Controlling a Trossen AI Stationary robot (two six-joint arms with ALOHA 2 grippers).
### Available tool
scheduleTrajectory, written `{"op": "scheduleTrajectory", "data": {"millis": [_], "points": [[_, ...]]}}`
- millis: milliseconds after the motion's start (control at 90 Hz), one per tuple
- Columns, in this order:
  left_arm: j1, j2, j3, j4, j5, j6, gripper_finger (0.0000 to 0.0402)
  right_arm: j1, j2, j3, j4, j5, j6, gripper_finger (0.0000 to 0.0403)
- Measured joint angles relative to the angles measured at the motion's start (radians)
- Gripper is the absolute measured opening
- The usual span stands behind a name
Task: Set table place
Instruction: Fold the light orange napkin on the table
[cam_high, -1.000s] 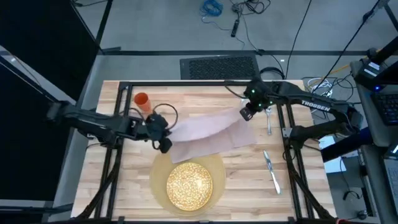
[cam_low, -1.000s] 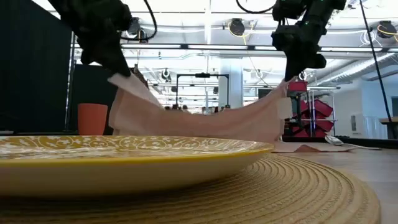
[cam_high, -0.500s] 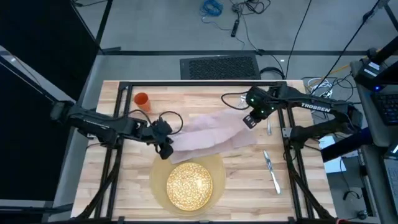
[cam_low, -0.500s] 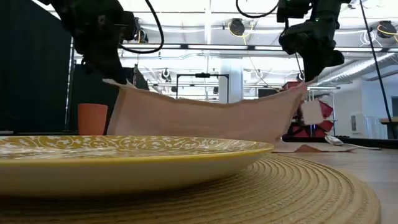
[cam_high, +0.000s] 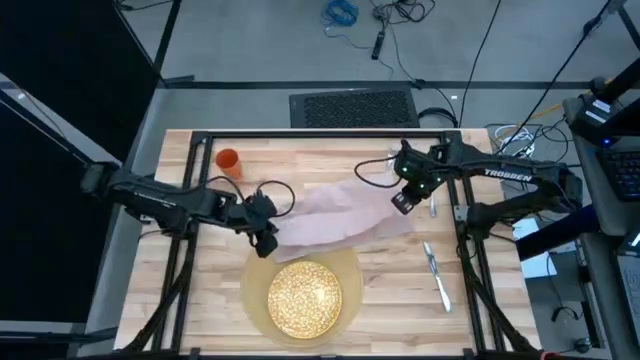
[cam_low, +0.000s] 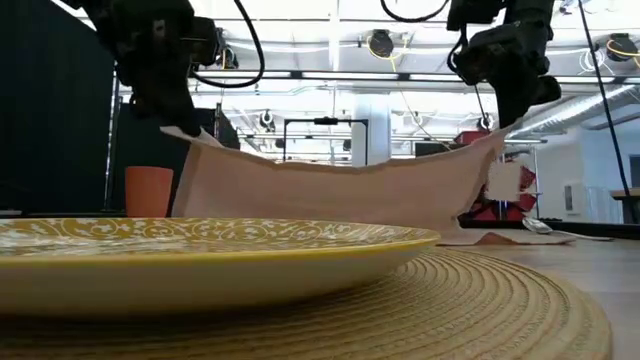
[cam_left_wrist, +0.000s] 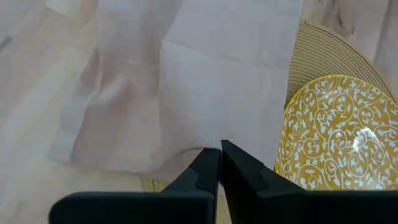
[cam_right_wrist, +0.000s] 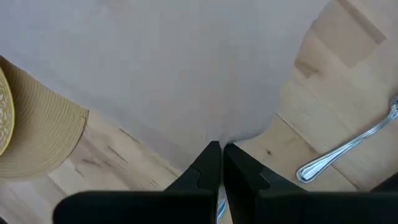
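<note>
Both grippers, left (cam_high: 266, 238) and right (cam_high: 398, 203), fingers pinching napkin (cam_high: 330, 215) corners; uneven lowering risks draping over plate (cam_high: 304, 297).

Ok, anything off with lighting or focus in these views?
Low view: bright ceiling lights behind leave both arms as dark silhouettes, and the plate rim close to the lens looks soft. High view: evenly lit, though the left side is black. Wrist views: the napkin looks pale and washed.
</note>
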Motion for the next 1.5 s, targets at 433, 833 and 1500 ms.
{"op": "scheduleTrajectory", "data": {"millis": [433,833,1500], "points": [[0.002,0.005,0.0,0.011,0.005,0.035,0.0056,0.012,0.0,0.0,0.001,0.041,-0.027,0.0128],[0.121,0.014,0.007,-0.123,-0.128,0.078,0.0082,0.012,0.0,0.0,0.097,0.048,-0.068,0.017],[0.21,0.222,-0.018,-0.068,-0.15,0.171,0.0081,0.005,0.001,0.0,0.134,0.053,-0.139,0.0165]]}}
